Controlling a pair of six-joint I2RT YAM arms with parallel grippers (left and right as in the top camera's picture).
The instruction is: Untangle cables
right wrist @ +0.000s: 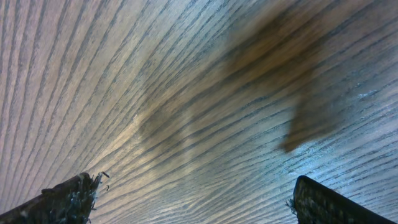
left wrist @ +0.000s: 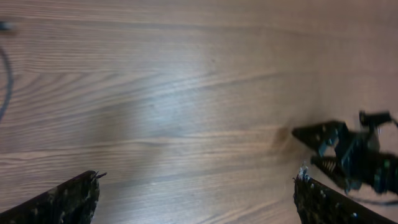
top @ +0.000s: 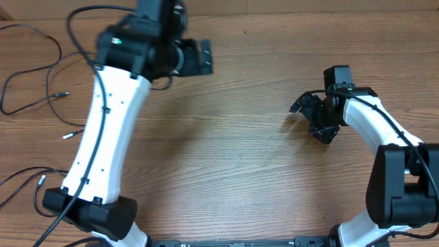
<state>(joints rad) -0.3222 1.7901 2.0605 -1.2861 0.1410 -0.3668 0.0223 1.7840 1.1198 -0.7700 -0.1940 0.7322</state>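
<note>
The cables lie spread over the table's left side: a looping thin black cord ending in a silver-tipped plug (top: 60,94), a white-tipped plug (top: 68,135) below it, and another cord end (top: 41,181) near the left arm's base. One cord (left wrist: 10,74) curves along the left edge of the left wrist view. My left gripper (top: 204,56) (left wrist: 196,177) hangs open over bare wood at the top centre, well right of the cables. My right gripper (top: 310,120) (right wrist: 199,180) is open close above bare wood at the right, with nothing between its fingers.
The left arm (top: 103,130) stretches from its base at the bottom left up past the cords. The right gripper's black fingers (left wrist: 348,155) show at the right of the left wrist view. The wooden table (top: 233,178) lies between the two arms.
</note>
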